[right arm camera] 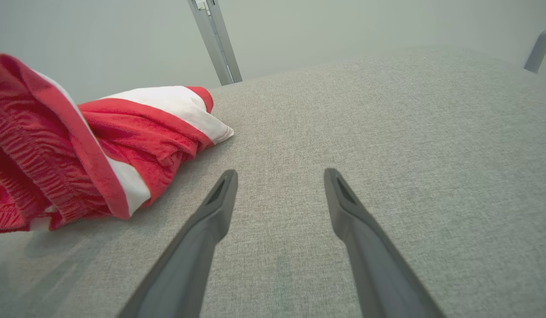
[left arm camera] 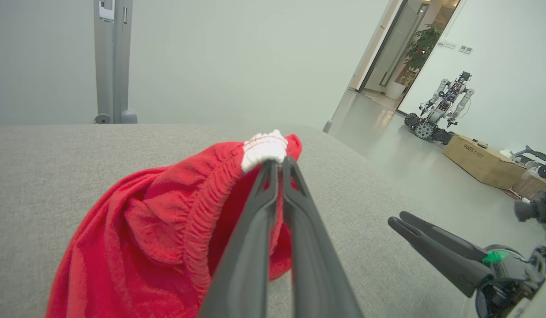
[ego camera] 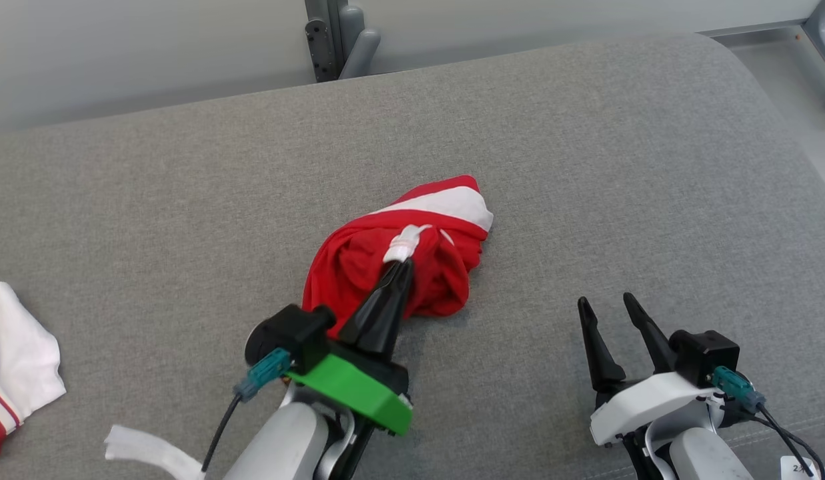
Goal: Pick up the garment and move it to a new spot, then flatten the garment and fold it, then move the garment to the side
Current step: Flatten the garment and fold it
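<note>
The first step looks to be in hand: picking the garment [ego camera: 345, 257] up so it can go to a new spot. The left jaws are pressed together on a small white tab [ego camera: 404, 243] at the gathered waistband, pinching it at their very tips. In the left wrist view that tab [left arm camera: 264, 148] is the highest part of the red cloth [left arm camera: 144, 229], which drapes down from it.

The garment sits about mid-surface, a little nearer the front edge than the back. It is a crumpled heap, red with a white band. The end by the jaws is raised. The far end with the white band rests on the grey surface [ego camera: 619, 167], and the right wrist view shows this end [right arm camera: 167, 99] lying flat while the near part hangs above a faint shadow.

The right jaws are spread wide and hold nothing. They hang over bare surface toward the front right, well apart from the heap.

By the left edge lies a second garment [ego camera: 15, 360], white with red trim, and a white strip [ego camera: 145, 450] hangs from the left arm.

The next move probably calls for raising the left arm until the whole heap clears, then carrying it over open surface. The hold is on a small tab alone, so a slow lift seems wise. The right jaws are free to take a second hold on the waistband.
</note>
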Robot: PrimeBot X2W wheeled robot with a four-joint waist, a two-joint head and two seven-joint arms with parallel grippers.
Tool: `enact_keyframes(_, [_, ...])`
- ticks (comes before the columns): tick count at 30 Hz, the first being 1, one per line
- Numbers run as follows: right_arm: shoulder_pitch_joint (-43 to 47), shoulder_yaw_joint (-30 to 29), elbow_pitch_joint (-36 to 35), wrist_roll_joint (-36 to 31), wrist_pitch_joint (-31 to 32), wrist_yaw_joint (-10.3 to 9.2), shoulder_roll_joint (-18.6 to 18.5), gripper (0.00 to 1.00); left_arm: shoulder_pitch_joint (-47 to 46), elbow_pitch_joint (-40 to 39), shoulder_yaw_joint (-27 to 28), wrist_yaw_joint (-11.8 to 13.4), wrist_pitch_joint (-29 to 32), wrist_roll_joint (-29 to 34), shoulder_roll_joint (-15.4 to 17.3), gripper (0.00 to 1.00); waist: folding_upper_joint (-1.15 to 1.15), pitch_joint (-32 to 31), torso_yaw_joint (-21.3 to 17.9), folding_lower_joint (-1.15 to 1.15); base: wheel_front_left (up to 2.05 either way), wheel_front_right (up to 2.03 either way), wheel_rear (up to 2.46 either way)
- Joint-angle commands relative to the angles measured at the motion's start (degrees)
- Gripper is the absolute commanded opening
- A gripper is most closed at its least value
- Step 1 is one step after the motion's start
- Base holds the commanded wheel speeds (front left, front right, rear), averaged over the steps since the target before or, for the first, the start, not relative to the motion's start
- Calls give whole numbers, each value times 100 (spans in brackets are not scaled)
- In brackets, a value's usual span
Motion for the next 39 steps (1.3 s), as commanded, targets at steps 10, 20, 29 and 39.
enact_keyframes(10, [13, 10, 103, 90, -3, -6, 12, 100, -2169, -363, -1239, -13, 0, -89, 214, 0, 0, -182, -93, 0, 0, 0, 0])
enact_keyframes(20, [5, -45, 28, 229, -3, -6, 17, 100, -2525, 182, -663, -2, 3, -206, 676, 0, 0, 0, -110, 0, 0, 0, 0])
enact_keyframes(29, [-63, -158, -25, 66, -3, -6, 16, 100, -1246, 591, -1690, -3, 1, -1108, 1927, 0, 0, 124, 208, 0, 0, 0, 0])
enact_keyframes(39, [131, -117, 80, -13, -3, -6, 14, 100, -316, 1097, -1979, -2, -1, -2084, 2400, 0, 0, -345, 413, 0, 0, 0, 0])
